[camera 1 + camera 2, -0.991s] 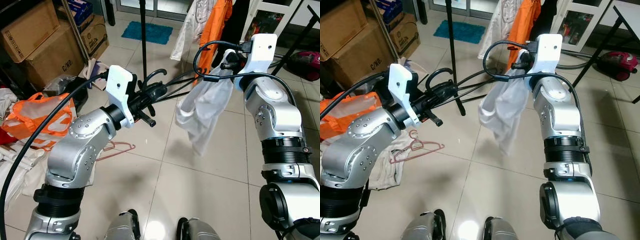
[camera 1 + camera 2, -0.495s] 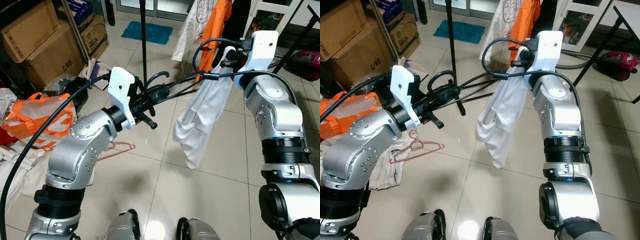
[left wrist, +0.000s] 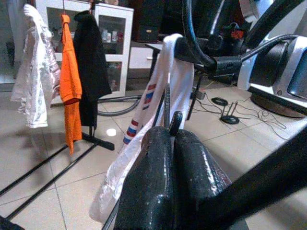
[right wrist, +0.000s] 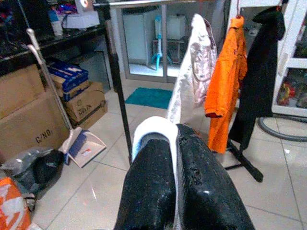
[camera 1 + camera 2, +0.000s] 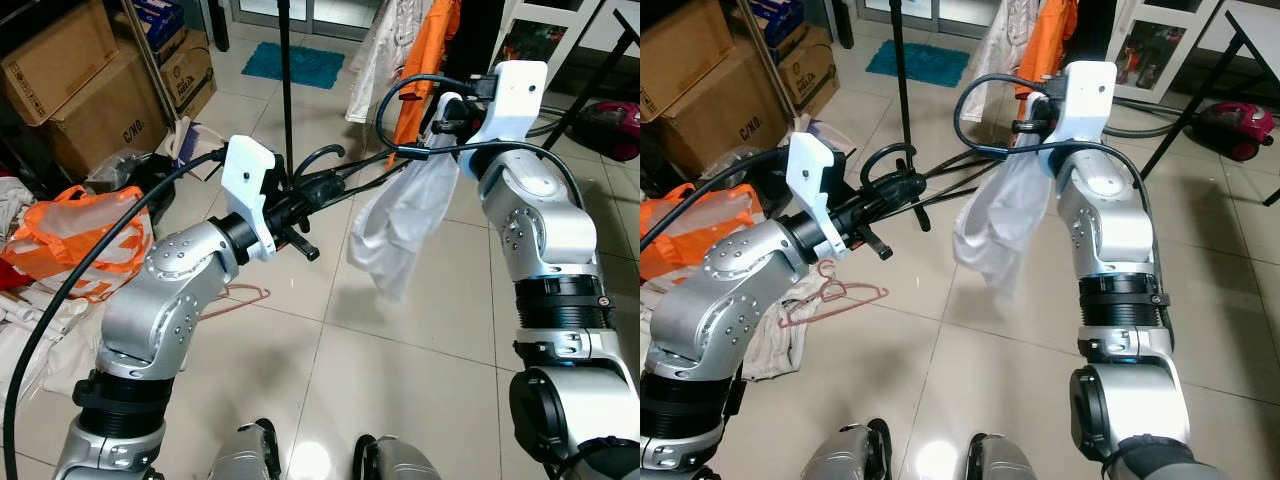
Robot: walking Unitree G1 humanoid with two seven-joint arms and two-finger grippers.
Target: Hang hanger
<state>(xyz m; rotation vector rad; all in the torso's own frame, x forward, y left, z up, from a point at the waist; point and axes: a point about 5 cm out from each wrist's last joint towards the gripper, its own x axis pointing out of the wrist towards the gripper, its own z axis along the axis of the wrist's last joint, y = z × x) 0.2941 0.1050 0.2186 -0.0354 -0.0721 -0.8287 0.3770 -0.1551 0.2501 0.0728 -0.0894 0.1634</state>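
While both silver arms reach forward at chest height, the right claw is clamped on a white garment that droops above the floor, and the left claw pinches the black hanger. Behind, three garments hang: white, orange, black.

The 2 arms were silver with dark screws and black joint rings. White wrist plates carried looping black cables. Glossy black fingers showed scuffs.
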